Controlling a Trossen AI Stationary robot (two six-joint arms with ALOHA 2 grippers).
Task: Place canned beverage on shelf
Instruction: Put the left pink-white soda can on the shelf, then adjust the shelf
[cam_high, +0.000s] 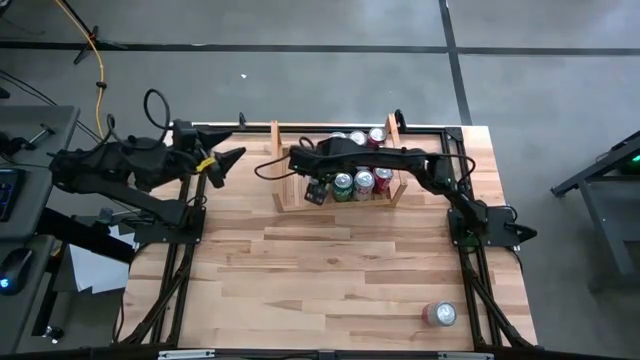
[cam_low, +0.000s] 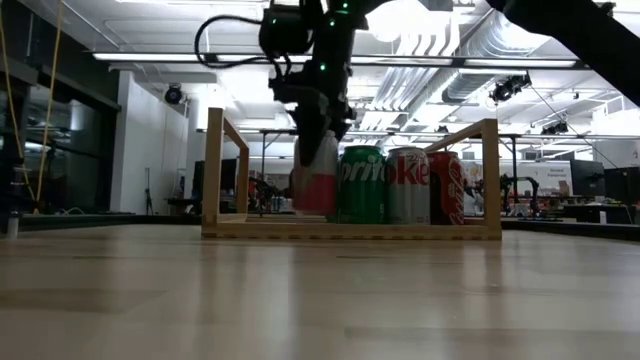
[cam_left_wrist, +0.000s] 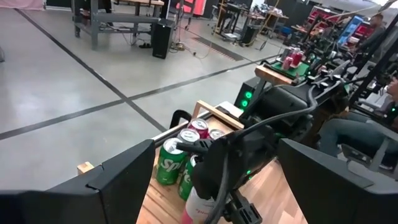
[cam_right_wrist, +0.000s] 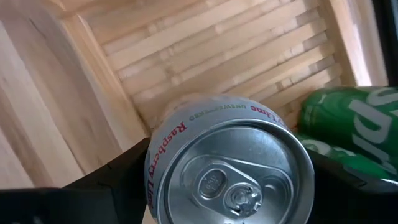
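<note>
The right pincer (cam_high: 316, 190) gripped a pink-and-white raspberry can (cam_low: 316, 178) over the pale wooden slatted shelf (cam_low: 214, 160), beside several placed cans (cam_low: 388, 185), unreleased. One red-and-silver can (cam_high: 439, 314) remained on the table (cam_high: 330, 280). The left pincer (cam_high: 228, 163) waited open.

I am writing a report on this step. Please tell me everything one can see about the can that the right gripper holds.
The can is silvery aluminium with a plain top and a closed pull tab; red lettering near its rim reads "Raspberry Lime", and the lower body looks red and white in the low view. It stands upright, clamped between the fingers of the right gripper, over the slatted base of the shelf, just beside a green Sprite can. Whether it already rests on the slats cannot be told.
</note>
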